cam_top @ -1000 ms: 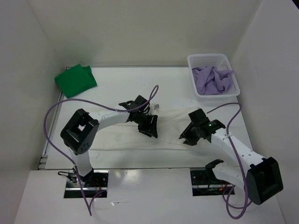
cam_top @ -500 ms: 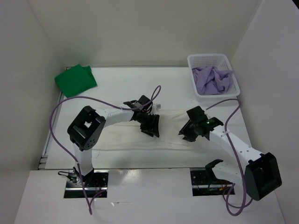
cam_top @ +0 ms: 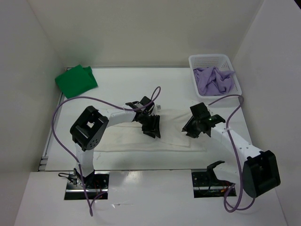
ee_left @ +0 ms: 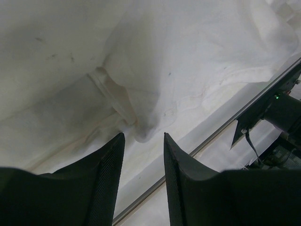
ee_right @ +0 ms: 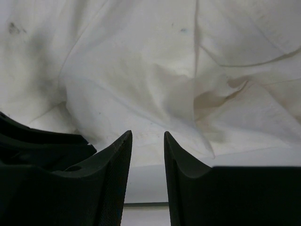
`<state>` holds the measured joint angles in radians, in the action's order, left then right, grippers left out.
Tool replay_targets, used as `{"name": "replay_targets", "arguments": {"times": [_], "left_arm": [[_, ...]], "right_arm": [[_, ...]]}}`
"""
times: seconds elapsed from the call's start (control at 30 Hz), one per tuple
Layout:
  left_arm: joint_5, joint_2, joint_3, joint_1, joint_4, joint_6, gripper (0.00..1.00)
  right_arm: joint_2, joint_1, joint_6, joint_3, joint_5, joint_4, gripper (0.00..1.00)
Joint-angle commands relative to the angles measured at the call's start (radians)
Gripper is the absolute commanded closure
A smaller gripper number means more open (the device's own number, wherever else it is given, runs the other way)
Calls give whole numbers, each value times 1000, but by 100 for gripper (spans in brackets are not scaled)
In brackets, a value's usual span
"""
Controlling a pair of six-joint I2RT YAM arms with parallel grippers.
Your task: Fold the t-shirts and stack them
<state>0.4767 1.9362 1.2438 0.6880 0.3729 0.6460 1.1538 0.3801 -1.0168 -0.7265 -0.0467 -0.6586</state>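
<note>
A cream-white t-shirt [cam_top: 169,137] lies partly folded in the middle of the table. My left gripper [cam_top: 152,127] hovers low over its centre, open, with a raised fold of the cloth [ee_left: 141,129] just past its fingertips [ee_left: 143,136]. My right gripper [cam_top: 191,130] is over the shirt's right part, also open and empty [ee_right: 147,134], with creased cream cloth [ee_right: 141,70] beyond its tips. A folded bright green t-shirt [cam_top: 75,81] rests at the back left. A crumpled lavender t-shirt [cam_top: 214,81] fills the basket.
The white mesh basket [cam_top: 210,57] stands at the back right against the wall. White walls close in the table on three sides. A metal rail [ee_left: 211,136] runs along the near table edge. Purple cables [cam_top: 61,106] loop from both arms.
The left gripper slid slightly right over the shirt. The right gripper moved back and a little right, and the shirt's right part now lies flatter. Both jaws have narrowed a little.
</note>
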Motion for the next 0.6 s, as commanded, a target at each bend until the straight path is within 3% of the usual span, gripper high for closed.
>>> {"name": "replay_targets", "arguments": {"times": [0.0, 0.13, 0.3, 0.57], "left_arm": [[20, 12, 2, 2, -38, 43, 54], [43, 12, -18, 2, -63, 75, 54], [43, 12, -27, 2, -63, 75, 61], [54, 12, -38, 2, -52, 44, 66]], "right_arm": [[12, -46, 56, -50, -68, -6, 61], [59, -119, 92, -59, -88, 16, 61], [179, -185, 128, -50, -136, 115, 67], [265, -185, 159, -70, -136, 206, 65]]}}
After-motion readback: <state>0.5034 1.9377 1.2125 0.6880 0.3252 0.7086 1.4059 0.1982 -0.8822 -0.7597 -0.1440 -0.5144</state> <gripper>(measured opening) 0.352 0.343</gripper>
